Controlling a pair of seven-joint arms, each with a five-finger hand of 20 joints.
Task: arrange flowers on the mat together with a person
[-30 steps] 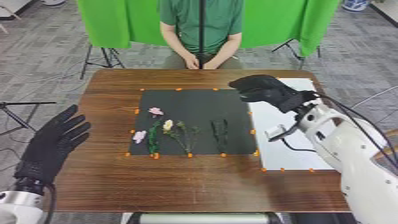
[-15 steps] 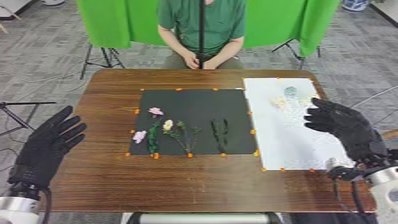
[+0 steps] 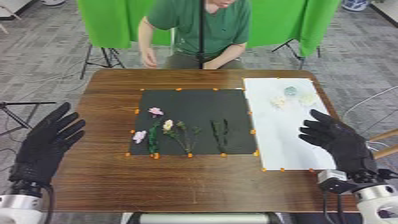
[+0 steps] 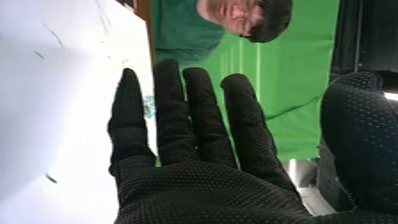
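Since left hand (image 3: pixel 40 150) is half open and right hand (image 3: pixel 345 144) wide open, both empty, pinch the pale yellow flower (image 3: pixel 168 124) between them by its stem (image 3: pixel 187 148); likely light, bendy, petals fragile.

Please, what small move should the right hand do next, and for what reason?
Probably the right hand should move over to the dark green stems. It is open and holds nothing, and of the pieces on the black mat these lie nearest to it.

High head, close wrist views share white mat (image 3: pixel 298 140).
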